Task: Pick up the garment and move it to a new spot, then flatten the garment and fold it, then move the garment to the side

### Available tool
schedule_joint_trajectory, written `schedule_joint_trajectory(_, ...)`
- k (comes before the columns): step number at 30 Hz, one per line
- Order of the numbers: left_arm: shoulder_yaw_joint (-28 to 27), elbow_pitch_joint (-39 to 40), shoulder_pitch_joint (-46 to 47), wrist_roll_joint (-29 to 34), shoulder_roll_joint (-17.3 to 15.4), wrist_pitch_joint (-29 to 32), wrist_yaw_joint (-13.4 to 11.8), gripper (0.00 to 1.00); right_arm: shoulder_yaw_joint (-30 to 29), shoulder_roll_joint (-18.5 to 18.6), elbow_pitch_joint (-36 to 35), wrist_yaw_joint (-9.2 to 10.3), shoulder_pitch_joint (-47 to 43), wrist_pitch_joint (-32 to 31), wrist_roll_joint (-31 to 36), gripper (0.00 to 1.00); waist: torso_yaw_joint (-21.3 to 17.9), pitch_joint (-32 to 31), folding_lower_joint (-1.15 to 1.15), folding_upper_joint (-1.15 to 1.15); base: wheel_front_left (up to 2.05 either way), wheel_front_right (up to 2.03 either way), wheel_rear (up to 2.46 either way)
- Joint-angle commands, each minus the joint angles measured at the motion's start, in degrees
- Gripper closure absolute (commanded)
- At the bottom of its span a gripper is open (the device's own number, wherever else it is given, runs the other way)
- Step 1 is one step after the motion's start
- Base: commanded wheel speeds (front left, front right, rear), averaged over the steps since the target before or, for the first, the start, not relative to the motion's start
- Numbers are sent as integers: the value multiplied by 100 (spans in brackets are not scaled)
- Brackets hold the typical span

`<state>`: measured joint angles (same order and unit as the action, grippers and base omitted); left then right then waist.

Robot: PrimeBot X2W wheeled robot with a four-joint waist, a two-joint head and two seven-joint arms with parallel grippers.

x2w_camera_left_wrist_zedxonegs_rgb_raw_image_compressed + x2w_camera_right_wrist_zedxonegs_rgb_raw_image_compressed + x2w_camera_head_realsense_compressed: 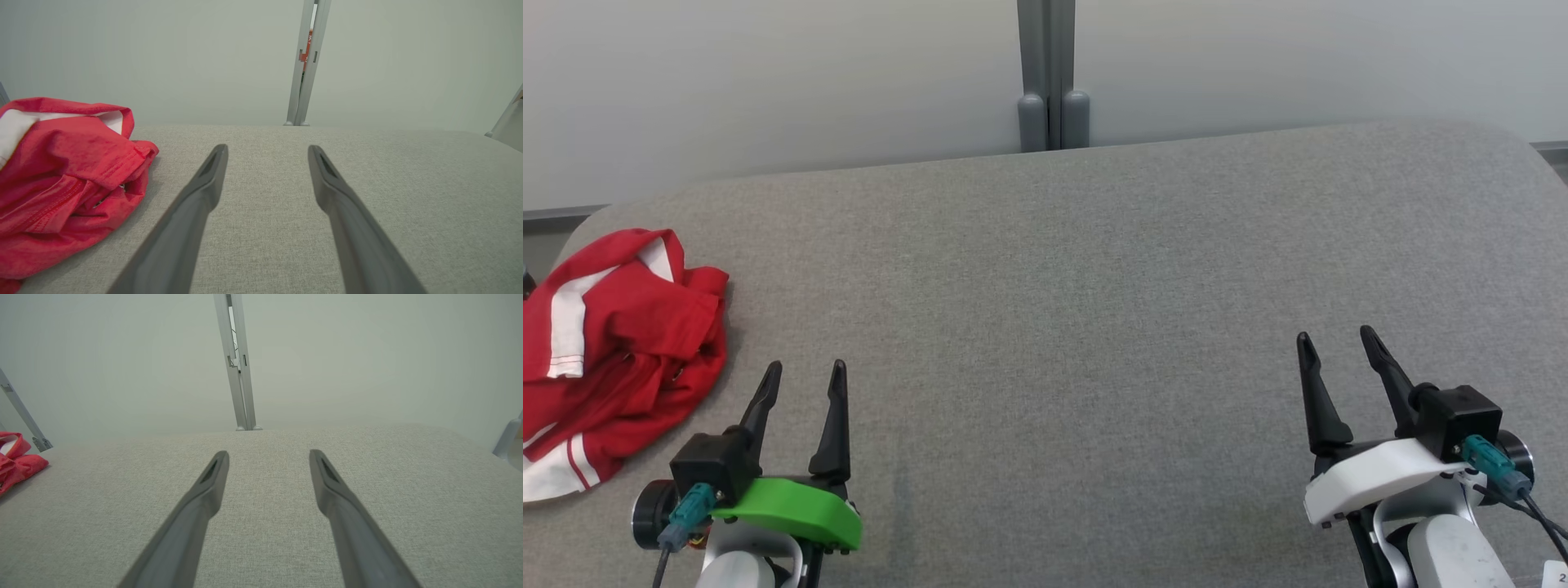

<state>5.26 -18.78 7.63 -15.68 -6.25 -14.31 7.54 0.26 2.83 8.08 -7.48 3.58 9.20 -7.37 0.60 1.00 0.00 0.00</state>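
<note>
While the red and white garment [621,343] lies crumpled in a heap, it occupies the left end of the grey padded table [1094,286], close to the rounded far-left corner. Its outer side runs to the table's left edge; whether it overhangs that edge cannot be told. The left gripper [806,366] sits just right of the garment, apart from it, with its two dark fingers spread and nothing between them. The right gripper [1333,333] is well apart from the garment, far to its right, with its fingers likewise spread and holding nothing. From the garment rightward a broad stretch of grey surface runs to the rounded far-right corner. Beyond the garment, the table's far edge meets a pale wall panel [768,82]. A grey post [1052,73] stands at that edge, well right of the garment.
</note>
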Motion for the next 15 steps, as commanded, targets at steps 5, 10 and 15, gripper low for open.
schedule_joint_trajectory(5,-34,-67,106,257,-14,-101,-10,0,3,13,-22,-2,-71,83,153,0,7,19,0,0,0,0,0)
schedule_joint_trajectory(10,-73,-105,112,181,25,-86,-10,0,3,13,7,-2,-71,103,59,0,16,24,0,0,0,0,0)
schedule_joint_trajectory(15,-103,-138,134,192,50,-86,-10,0,-17,13,-8,-1,-63,88,18,0,38,40,0,0,0,0,0)
